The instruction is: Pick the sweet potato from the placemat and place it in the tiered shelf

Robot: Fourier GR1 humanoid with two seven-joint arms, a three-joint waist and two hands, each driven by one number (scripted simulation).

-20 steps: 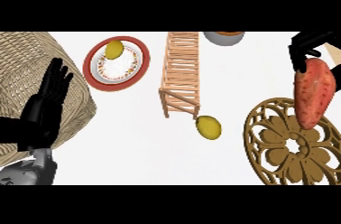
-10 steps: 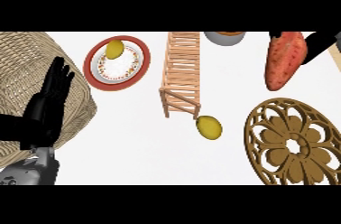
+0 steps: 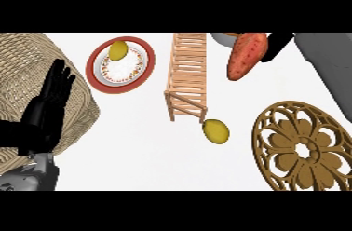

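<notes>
Right hand (image 3: 278,44) is up at the top of the head view, fingers curled round the sweet potato (image 3: 245,55), which hangs in the air just right of the wooden tiered shelf (image 3: 187,75), well apart from the ornate placemat (image 3: 302,153). Left hand (image 3: 47,104) rests with fingers straight over the wicker basket (image 3: 27,53). A lemon (image 3: 216,131) sits at the shelf's near end.
</notes>
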